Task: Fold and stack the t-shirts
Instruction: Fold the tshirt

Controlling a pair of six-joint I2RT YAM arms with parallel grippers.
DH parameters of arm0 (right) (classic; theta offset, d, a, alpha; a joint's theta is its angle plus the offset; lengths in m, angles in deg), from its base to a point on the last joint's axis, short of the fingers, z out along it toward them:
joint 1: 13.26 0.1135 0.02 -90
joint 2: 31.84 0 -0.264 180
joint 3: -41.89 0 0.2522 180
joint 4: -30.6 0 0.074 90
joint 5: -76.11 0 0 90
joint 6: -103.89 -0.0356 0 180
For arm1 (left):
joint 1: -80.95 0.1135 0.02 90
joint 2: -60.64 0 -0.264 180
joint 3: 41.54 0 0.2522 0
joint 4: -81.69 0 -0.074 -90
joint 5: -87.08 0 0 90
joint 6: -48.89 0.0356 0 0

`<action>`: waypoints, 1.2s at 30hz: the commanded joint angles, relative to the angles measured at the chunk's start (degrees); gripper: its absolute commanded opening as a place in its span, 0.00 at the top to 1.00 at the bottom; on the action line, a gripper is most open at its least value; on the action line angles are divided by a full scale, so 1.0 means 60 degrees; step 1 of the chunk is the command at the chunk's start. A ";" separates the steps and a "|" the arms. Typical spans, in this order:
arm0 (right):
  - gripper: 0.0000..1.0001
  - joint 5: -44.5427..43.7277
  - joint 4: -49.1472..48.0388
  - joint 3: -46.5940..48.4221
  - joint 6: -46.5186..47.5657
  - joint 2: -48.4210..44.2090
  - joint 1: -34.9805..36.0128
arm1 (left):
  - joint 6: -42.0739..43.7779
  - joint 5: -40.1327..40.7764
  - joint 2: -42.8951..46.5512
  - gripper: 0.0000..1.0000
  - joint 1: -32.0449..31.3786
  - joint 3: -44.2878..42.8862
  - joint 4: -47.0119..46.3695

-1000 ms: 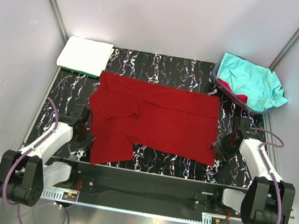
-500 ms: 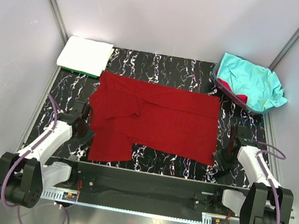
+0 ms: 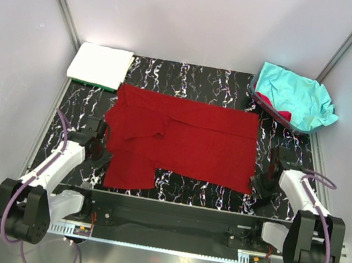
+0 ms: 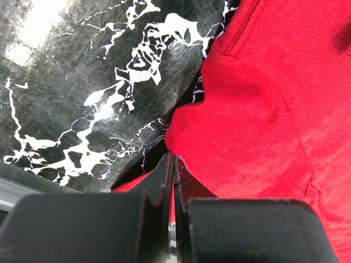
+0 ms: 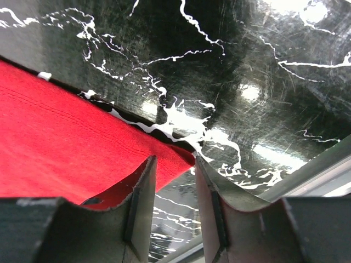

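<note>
Shirt from above: the dark red t-shirt [image 3: 188,140] lies flat on the mat [image 3: 192,77], long axis left to right, an arm at each near corner. Left wrist: left jaws clenched on its edge. Right wrist: right jaws parted, straddling its corner.

Left arm [image 3: 55,169] is slung low over the surface, angling forward and inward from its base, and the left pincer [image 4: 171,159] is clamped flat, fingers pressed together, with what looks like a sliver of the dark red t-shirt [image 3: 188,140] edge nipped between them. Right arm [image 3: 301,193] pretty much mirrors it on the other side, also low and angled inward. The right pincer [image 5: 174,161] has its fingers parted, tips down near the surface, straddling that shirt's corner without squeezing it.
</note>
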 commanded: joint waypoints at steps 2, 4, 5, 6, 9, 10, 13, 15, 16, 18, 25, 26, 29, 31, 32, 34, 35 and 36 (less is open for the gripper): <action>0.59 -0.0522 -0.0093 -0.0075 -0.0940 -0.0388 -0.0041 | -0.0013 0.0218 0.0011 1.00 -0.0052 -0.0448 -0.0112; 0.60 -0.0699 -0.0122 -0.0046 -0.1058 -0.0330 -0.0041 | -0.0013 0.0204 0.0011 1.00 -0.0052 -0.0448 -0.0097; 0.62 -0.0859 -0.0137 -0.0075 -0.1218 -0.0301 -0.0041 | -0.0013 0.0204 0.0011 1.00 -0.0052 -0.0448 -0.0112; 0.63 -0.0875 -0.0195 -0.0104 -0.1278 -0.0257 -0.0041 | -0.0013 0.0189 0.0011 1.00 -0.0052 -0.0477 -0.0112; 0.67 -0.0627 -0.0328 -0.0104 -0.1381 -0.0009 -0.0041 | -0.0027 0.0204 -0.0004 1.00 -0.0052 -0.0521 -0.0083; 0.68 -0.0554 -0.0415 -0.0104 -0.1323 0.0007 -0.0041 | -0.0013 0.0233 0.0011 1.00 -0.0052 -0.0521 -0.0083; 0.68 -0.0567 -0.0052 0.0027 -0.1205 -0.0065 -0.0026 | -0.0027 0.0262 0.0011 1.00 -0.0052 -0.0594 -0.0053; 0.65 -0.0568 0.0096 0.0057 -0.1103 -0.0284 -0.0026 | 0.0002 0.0277 -0.0004 1.00 -0.0052 -0.0594 -0.0068; 0.61 -0.0553 0.0358 0.0043 -0.1146 -0.0329 -0.0026 | -0.0013 0.0306 -0.0004 1.00 -0.0052 -0.0594 -0.0068; 0.58 -0.0480 0.0536 0.0013 -0.1263 -0.0301 0.0003 | -0.0027 0.0292 -0.0047 1.00 -0.0052 -0.0594 -0.0126; 0.63 -0.0772 0.0566 0.0379 -0.1424 0.0343 0.0018 | -0.0115 0.0218 -0.0179 1.00 -0.0052 -0.0668 -0.0258; 0.68 -0.0787 0.0566 0.0408 -0.1454 0.0402 0.0018 | -0.0130 0.0204 -0.0179 1.00 -0.0052 -0.0682 -0.0258; 0.84 -0.0626 0.0011 0.0204 -0.1235 0.0315 0.0018 | -0.0188 0.0247 -0.0150 1.00 -0.0052 -0.0682 -0.0288; 0.92 -0.0655 -0.0093 0.0204 -0.1234 0.0388 0.0018 | -0.0203 0.0247 -0.0179 1.00 -0.0052 -0.0711 -0.0288; 1.00 -0.0655 -0.0166 0.0189 -0.1176 0.0446 0.0018 | -0.0203 0.0248 -0.0165 1.00 -0.0052 -0.0726 -0.0273; 1.00 -0.0641 -0.0181 0.0189 -0.1103 0.0389 0.0018 | -0.0189 0.0262 -0.0121 1.00 -0.0052 -0.0784 -0.0215; 1.00 -0.0626 -0.0167 0.0203 -0.1059 0.0345 0.0018 | -0.0145 0.0277 -0.0106 1.00 -0.0052 -0.0814 -0.0185; 1.00 -0.0626 -0.0080 0.0204 -0.0928 0.0315 0.0018 | -0.0029 0.0349 -0.0077 1.00 -0.0052 -0.0872 -0.0156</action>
